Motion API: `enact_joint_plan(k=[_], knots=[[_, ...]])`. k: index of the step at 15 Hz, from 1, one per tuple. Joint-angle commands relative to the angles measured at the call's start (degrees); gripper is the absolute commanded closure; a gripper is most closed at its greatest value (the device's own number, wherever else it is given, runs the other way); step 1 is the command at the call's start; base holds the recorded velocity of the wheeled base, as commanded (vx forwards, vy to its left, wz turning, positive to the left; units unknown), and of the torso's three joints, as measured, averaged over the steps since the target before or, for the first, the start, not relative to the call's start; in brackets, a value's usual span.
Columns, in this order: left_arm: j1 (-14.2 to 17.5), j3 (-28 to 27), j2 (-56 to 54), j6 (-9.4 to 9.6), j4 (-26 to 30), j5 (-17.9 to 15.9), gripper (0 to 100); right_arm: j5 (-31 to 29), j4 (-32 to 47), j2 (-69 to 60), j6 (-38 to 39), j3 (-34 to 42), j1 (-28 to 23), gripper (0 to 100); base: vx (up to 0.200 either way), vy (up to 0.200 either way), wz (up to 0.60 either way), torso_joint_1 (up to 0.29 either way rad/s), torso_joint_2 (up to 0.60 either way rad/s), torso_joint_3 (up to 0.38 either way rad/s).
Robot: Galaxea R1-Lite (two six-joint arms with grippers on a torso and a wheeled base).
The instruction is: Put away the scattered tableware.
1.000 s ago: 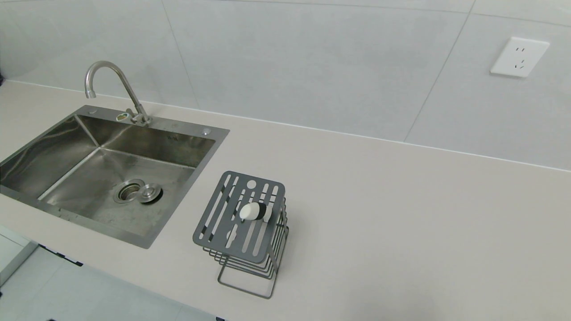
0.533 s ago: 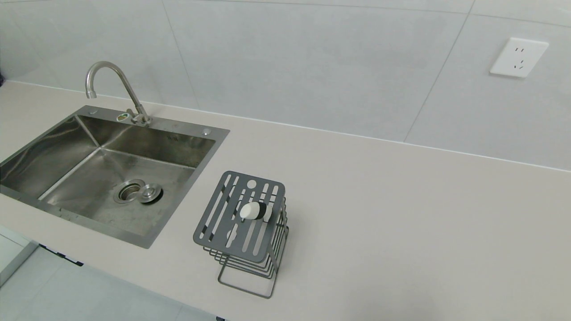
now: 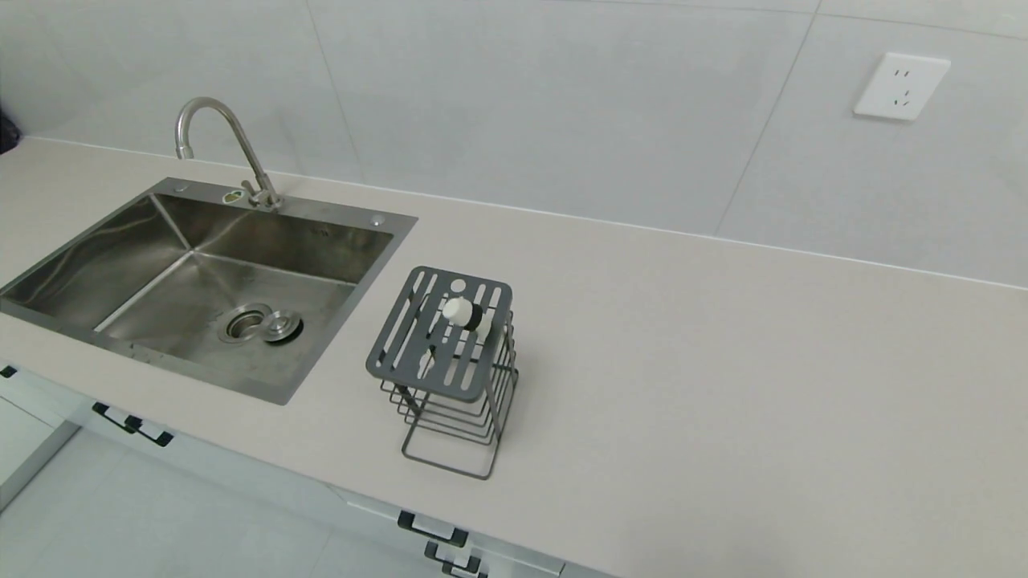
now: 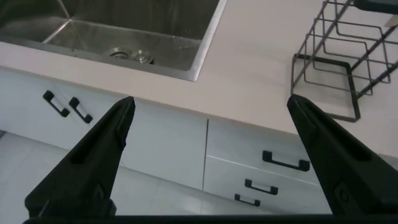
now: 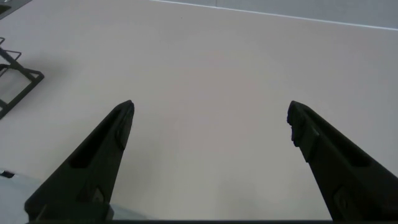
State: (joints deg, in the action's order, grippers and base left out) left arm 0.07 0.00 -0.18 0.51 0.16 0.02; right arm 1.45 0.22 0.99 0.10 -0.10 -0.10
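Fingers (image 4: 93, 155) of the left gripper (image 4: 211, 102) are standing wide apart with nothing between them, and the right gripper (image 5: 210, 107) is holding its black fingers spread the same way, gripping nothing. The left one is hanging out past the near edge of the pale beige countertop (image 3: 723, 361), facing the white drawer fronts with black bar handles (image 4: 286, 163). The right one is hovering over the counter to the right of the dark grey wire rack with the slotted top plate (image 3: 440, 333). That rack is sitting just right of the stainless steel sink (image 3: 321, 209), near the counter's near edge. The piece of tableware I'm making out is a white-capped, black-collared handle (image 3: 462, 313) poking up through one of its slots, so it is looking already stowed. I'm judging the putting-away to be at or near its finish, or the robot to be scanning for more. The next move is calling for a loose piece to be spotted before either arm goes reaching. As for writing, a small sticker (image 3: 234, 195) is sitting by the foot of the curved steel tap (image 3: 207, 101) and faint print is showing on the sink's far side, both too small to read; the white wall socket (image 3: 901, 86), far right, is bearing no lettering I can tell
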Motion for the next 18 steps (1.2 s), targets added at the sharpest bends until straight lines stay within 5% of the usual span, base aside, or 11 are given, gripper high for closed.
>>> enact_joint_plan(k=[1, 13, 18], knots=[[0.0, 0.0, 0.2, 0.02, 0.0, 0.0, 0, 0.0, 0.0, 0.1, 0.1, 0.0, 0.0, 0, -0.200, 0.000, -0.60, 0.007, 0.00, 0.002], [0.0, 0.0, 0.2, -0.51, 0.0, -0.3, 0, 0.0, 0.0, 0.1, 0.1, 0.0, 0.0, 0, -0.017, 0.000, -0.60, 0.001, 0.00, 0.002], [0.0, 0.0, 0.2, -0.51, 0.0, -0.3, 0, 0.0, 0.0, 0.1, 0.0, 0.0, 0.0, 0, 0.000, 0.000, 0.00, 0.000, 0.00, 0.000]])
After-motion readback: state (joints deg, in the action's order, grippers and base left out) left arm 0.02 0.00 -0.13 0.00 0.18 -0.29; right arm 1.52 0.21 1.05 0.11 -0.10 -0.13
